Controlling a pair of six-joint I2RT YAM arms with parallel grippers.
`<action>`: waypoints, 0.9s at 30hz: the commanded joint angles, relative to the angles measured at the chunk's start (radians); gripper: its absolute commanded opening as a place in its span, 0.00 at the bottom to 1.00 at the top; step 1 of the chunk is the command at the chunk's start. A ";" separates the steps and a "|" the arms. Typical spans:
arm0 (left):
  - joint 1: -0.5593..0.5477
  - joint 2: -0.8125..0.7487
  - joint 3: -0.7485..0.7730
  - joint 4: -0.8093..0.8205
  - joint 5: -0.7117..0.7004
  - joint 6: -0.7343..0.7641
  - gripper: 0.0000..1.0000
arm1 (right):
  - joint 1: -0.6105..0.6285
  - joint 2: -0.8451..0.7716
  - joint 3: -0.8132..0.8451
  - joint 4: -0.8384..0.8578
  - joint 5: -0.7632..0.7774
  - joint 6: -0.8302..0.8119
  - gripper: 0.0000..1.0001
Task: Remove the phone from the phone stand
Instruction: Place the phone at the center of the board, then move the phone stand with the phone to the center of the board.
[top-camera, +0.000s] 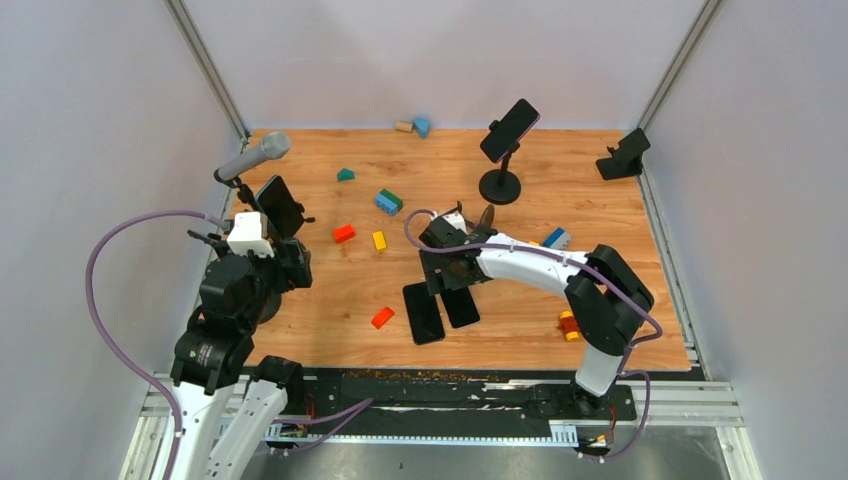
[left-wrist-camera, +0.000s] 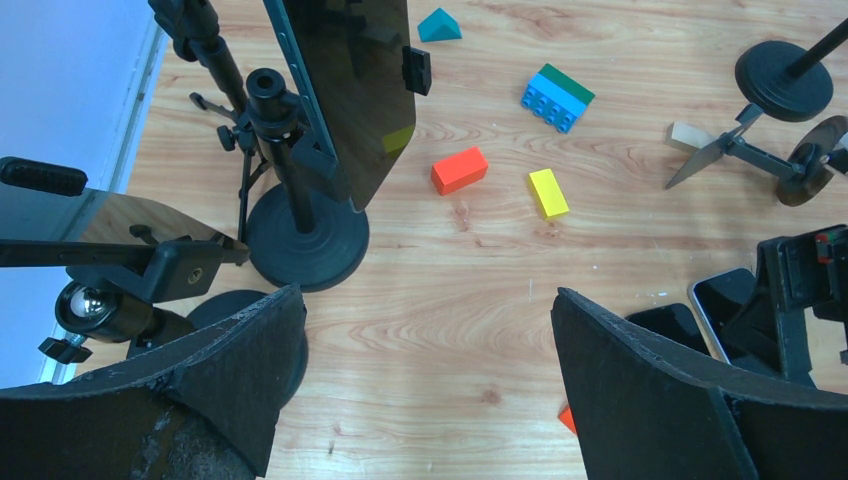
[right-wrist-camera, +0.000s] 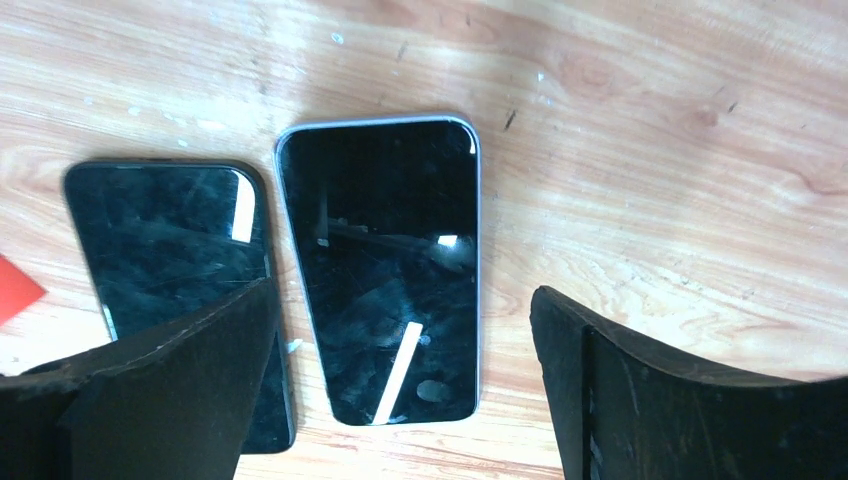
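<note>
The right gripper (right-wrist-camera: 400, 300) hangs low over the table (right-wrist-camera: 650, 150) with its fingers spread wide and nothing held. Between them lies the rimmed phone (right-wrist-camera: 385, 270) – flat on the wood, screen up, clear of both fingers. Just beside it lies a dark phone (right-wrist-camera: 165, 240), also flat, its near end hidden under the finger on that side of the wrist view. A red block (right-wrist-camera: 15, 290) shows at the edge beyond it.

The left gripper (left-wrist-camera: 428, 300) is wide open too, with only bare wood between its fingers. Ahead of it and a little to its left stands the left phone (left-wrist-camera: 350, 90), clamped upright and tilted on the left stand (left-wrist-camera: 305, 240) – well apart from the fingertips. A red brick (left-wrist-camera: 459, 170) and a yellow brick (left-wrist-camera: 547, 192) lie ahead of that gripper, with a blue-green block (left-wrist-camera: 556, 96) farther out.

From above, a far phone (top-camera: 510, 130) sits tilted on the far stand (top-camera: 500, 185), beyond the right gripper. A mic (top-camera: 255, 157) stands beyond the left gripper.
</note>
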 joint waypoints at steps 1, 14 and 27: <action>0.008 0.001 0.002 0.025 0.002 0.011 1.00 | 0.003 -0.051 0.062 0.013 0.027 -0.034 0.97; 0.008 0.000 0.002 0.026 0.002 0.011 1.00 | -0.024 0.098 0.336 0.028 0.036 -0.211 0.97; 0.007 -0.001 0.002 0.025 0.003 0.011 1.00 | -0.187 0.304 0.462 0.010 -0.040 -0.304 0.97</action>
